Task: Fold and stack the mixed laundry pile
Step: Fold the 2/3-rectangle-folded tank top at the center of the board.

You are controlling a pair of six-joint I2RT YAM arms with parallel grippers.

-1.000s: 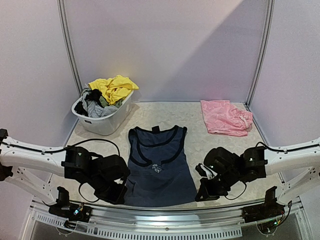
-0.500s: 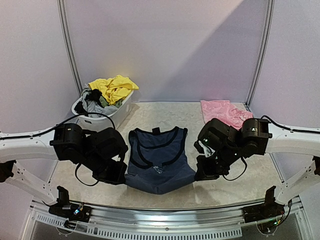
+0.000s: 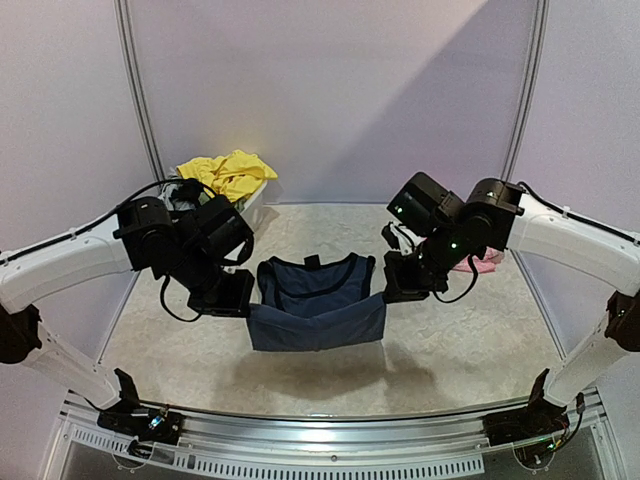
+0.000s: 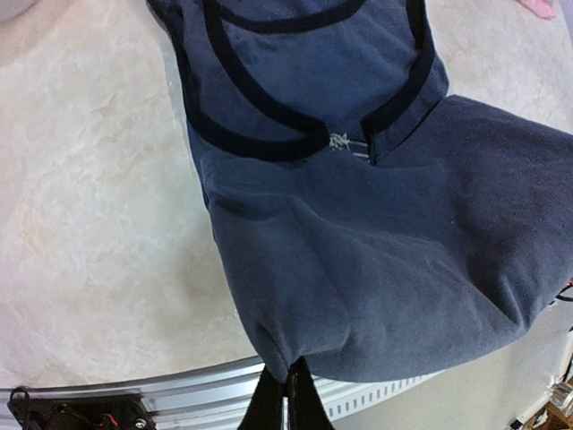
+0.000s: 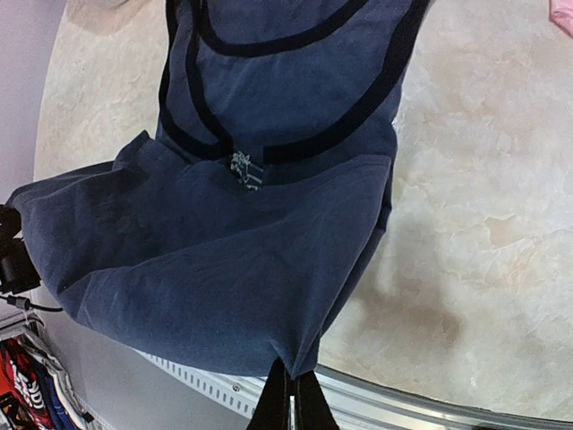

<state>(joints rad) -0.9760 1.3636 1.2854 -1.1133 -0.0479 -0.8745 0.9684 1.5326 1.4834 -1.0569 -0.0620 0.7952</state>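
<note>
Navy tank top [image 3: 316,318]: hem corners clenched in left gripper [image 4: 288,399], right gripper [image 5: 292,390]; risk: thin bites slip, fold lands crooked.

Left arm [image 3: 60,265]: white link shells, bulky black joint housings, black cable [image 3: 166,300] looping below wrist. Right arm [image 3: 570,235]: same white/black build, similar cable loop. Left hand [image 4: 288,374], right hand [image 5: 291,372]: slim black fingers.

Hem lifted mid-table
The tank top [image 3: 316,310] hangs between left gripper [image 3: 245,300] and right gripper [image 3: 391,290]; tub [image 3: 254,203] of garments [image 3: 228,172] behind left, folded piece [image 3: 488,262] behind right.
</note>
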